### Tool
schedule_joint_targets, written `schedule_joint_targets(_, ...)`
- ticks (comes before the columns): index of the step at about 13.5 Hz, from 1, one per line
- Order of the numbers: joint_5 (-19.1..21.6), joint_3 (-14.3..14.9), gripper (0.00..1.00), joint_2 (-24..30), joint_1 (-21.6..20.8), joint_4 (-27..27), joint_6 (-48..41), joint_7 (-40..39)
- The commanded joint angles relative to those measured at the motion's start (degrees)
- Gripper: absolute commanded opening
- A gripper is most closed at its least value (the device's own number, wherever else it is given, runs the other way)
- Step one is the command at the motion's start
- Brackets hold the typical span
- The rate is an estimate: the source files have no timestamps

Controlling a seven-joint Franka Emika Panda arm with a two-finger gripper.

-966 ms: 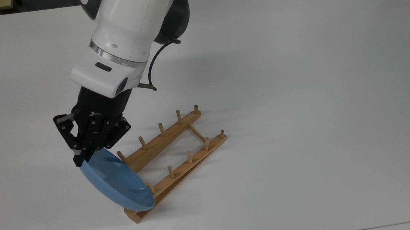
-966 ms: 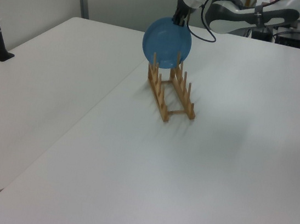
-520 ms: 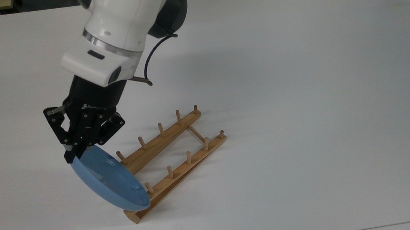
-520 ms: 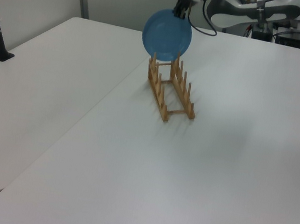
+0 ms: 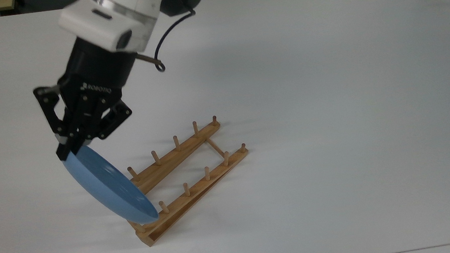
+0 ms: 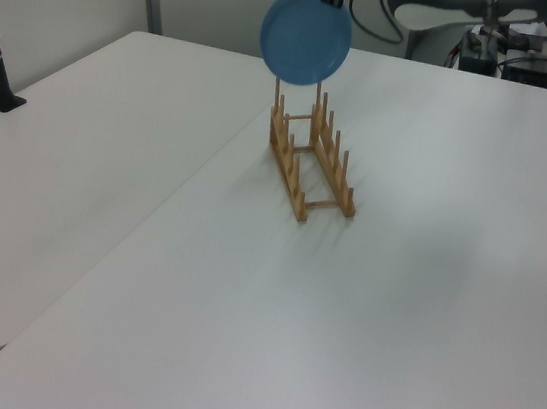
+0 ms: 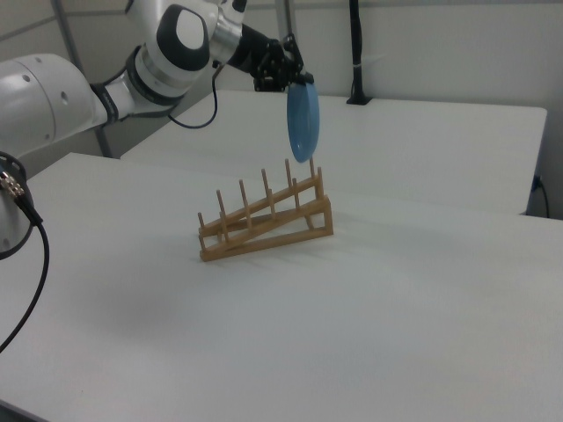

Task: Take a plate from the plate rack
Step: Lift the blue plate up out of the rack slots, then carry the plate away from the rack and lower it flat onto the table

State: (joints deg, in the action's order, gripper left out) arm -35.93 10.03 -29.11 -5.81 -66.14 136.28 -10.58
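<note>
Plate (image 5: 105, 187) is off the plate rack (image 5: 185, 186) and hanging in the air, lower left of the top view, held by its upper rim.

- Table (image 5: 329, 91): white, carrying the rack at lower centre of the top view. I read nothing else on it near the work.
- Arm: comes in from the upper left of the top view and of the right view, wrist pitched down toward the rack's near end.
- Rack: two rails of upright pegs, sitting at an angle on the table. In the left view (image 6: 311, 164) and right view (image 7: 264, 220) all its slots stand bare.
- Plate, left view (image 6: 306, 35): full disc above the peg tips, its bottom edge just meeting the farthest ones. Right view (image 7: 303, 121): edge-on and near vertical, lowest point just above the end pegs. My judgement: kept upright so it slides straight out between the pegs without snagging.
- Gripper (image 5: 63, 152): the jaws are closed onto the plate's top rim, a pinch at a single spot, so the plate hangs below it.

Against half a second ago: the plate has risen. Then its lower edge overlapped the peg tops in the left view; now it just meets the farthest ones. The rack has not shifted.
</note>
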Motion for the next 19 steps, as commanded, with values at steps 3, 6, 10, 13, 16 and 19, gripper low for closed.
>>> schedule_joint_targets(3, 8.2, 1.0, 0.00, 10.3, -0.1, -5.0, 0.5, 1.2)
schedule_joint_targets(6, 21.2, 1.0, 0.00, 13.8, 1.4, -8.2, -1.2, 1.0)
schedule_joint_targets(10, 37.0, 1.7, 0.00, 14.6, 3.5, -9.3, -11.6, 0.9)
schedule_joint_targets(13, 47.9, 5.3, 0.00, 14.7, 4.3, -11.4, -24.5, -2.6)
schedule_joint_targets(16, 55.7, 9.3, 0.00, 14.8, 4.4, -15.2, -32.4, -7.5)
schedule_joint_targets(19, 59.0, 11.0, 0.00, 14.3, 5.3, -18.8, -37.8, -12.4)
